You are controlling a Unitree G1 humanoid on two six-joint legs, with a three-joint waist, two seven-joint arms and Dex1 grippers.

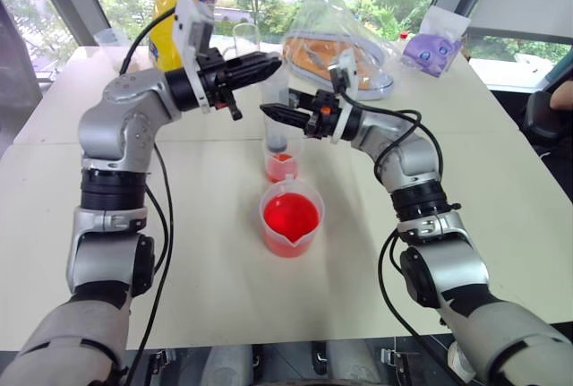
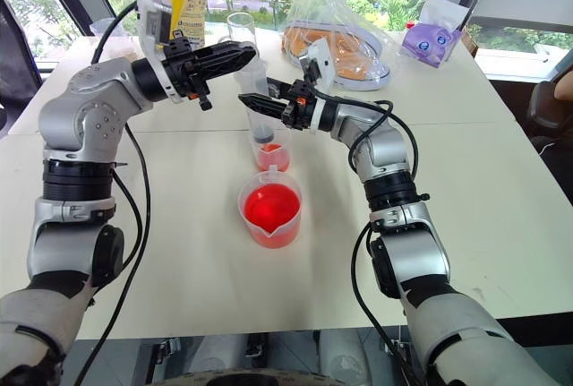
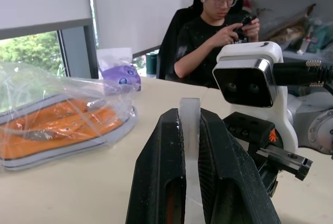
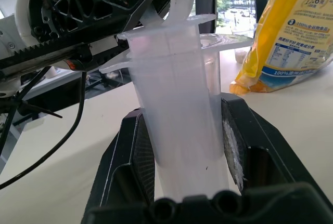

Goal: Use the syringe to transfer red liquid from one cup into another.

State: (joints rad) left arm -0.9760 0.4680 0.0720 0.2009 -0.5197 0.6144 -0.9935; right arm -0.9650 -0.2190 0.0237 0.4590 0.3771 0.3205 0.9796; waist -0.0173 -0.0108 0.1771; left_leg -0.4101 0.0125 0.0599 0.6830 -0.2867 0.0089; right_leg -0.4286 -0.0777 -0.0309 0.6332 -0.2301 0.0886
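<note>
Over the small cup, the syringe stands upright, long axis vertical, tip down inside the cup mouth. Right gripper comes in level from the robot's right and is clamped on the syringe barrel; the right wrist view shows the barrel squeezed between both black pads with the finger flange just above them. Left gripper comes in level from the robot's left, sits directly above the right one, and pinches the thin clear plunger top; the left wrist view shows that clear tab wedged between its fingers, nearly together.

Key relation: plunger axis runs straight down from the left gripper, through the barrel in the right gripper, into the small cup. The coming move reads as a release of the plunger top by the left gripper while the right holds the barrel steady. Any sideways drift of the left would tilt the plunger in the barrel.

Small cup already holds some red liquid. Beaker sits on the table just beside it, nearer the robot, with red liquid in it, apart from the syringe tip.

Judgement: dispensing step, partway through the transfer.
</note>
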